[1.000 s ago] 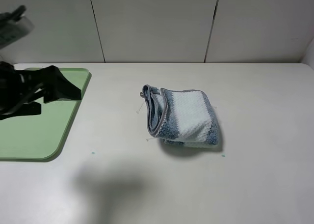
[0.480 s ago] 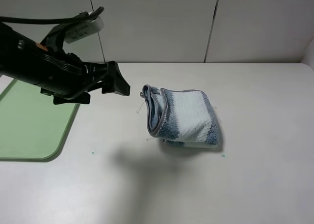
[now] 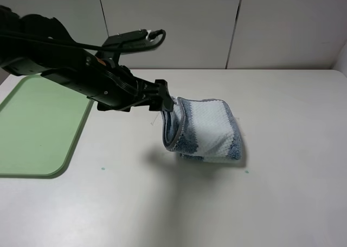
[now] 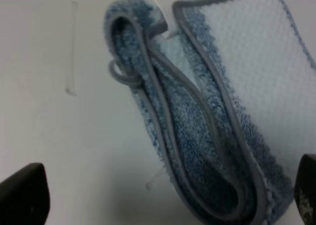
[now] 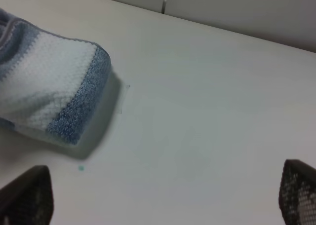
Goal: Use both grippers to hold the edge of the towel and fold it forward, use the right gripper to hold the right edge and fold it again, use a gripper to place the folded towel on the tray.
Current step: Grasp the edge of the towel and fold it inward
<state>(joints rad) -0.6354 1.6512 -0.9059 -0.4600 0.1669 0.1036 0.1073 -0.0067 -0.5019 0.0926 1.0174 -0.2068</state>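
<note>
The towel (image 3: 203, 130) is lying folded on the surface; the left pincer (image 3: 162, 99) is gaping open at its 9 o'clock edge, the right pincer (image 5: 158, 195) also open, and the tray (image 3: 38, 128) is waiting empty.

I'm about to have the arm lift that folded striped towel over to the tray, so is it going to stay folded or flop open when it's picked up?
The towel will probably sag and may partly unfold: its layers lie loose and bulging, not pressed flat. The thick terry looks soft and grippy, unlikely to slip. Pinching all the layers at the grey hem facing the left gripper should hold it together better.
</note>
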